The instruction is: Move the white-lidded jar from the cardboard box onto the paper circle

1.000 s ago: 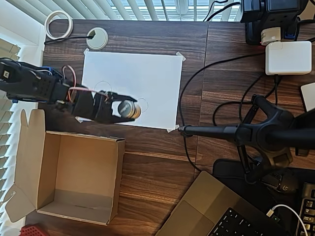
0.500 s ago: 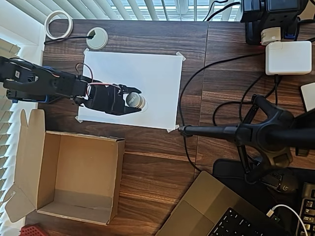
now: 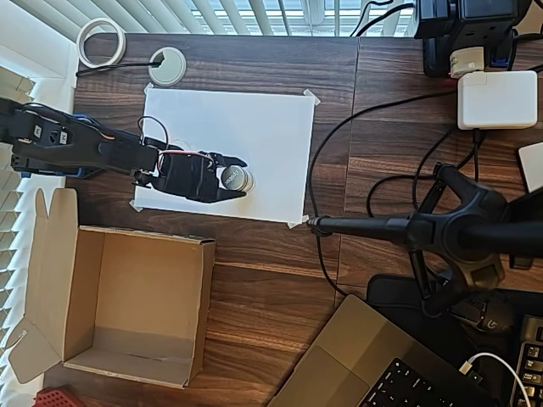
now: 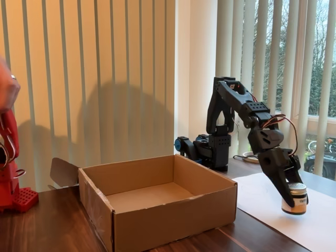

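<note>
1. Overhead view: the gripper clasped the white-lidded jar over the white sheet, near its lower edge.
2. Best lowered straight; the paper circle was probably hidden beneath.
3. Release only once seated.

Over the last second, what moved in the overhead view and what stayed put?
The end effector, shut on the white-lidded jar, carried it up the picture and slightly right across the white sheet, most of it in the first half second, and the arm straightened out. The grip did not change. The cardboard box and sheet stayed put.
</note>
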### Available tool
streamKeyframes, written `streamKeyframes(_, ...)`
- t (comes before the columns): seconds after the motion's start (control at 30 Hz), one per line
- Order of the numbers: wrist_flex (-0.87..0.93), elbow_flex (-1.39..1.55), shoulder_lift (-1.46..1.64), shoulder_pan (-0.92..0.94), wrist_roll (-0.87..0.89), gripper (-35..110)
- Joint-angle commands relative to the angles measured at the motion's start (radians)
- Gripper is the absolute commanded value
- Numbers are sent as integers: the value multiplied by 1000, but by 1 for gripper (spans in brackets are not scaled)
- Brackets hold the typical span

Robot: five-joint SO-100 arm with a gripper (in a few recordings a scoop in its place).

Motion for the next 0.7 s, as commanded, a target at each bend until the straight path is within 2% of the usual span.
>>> streamKeyframes(0.0,-12,-38,21,21,-11,0)
streamKeyframes(0.67,-12,-121,-49,15,15,0)
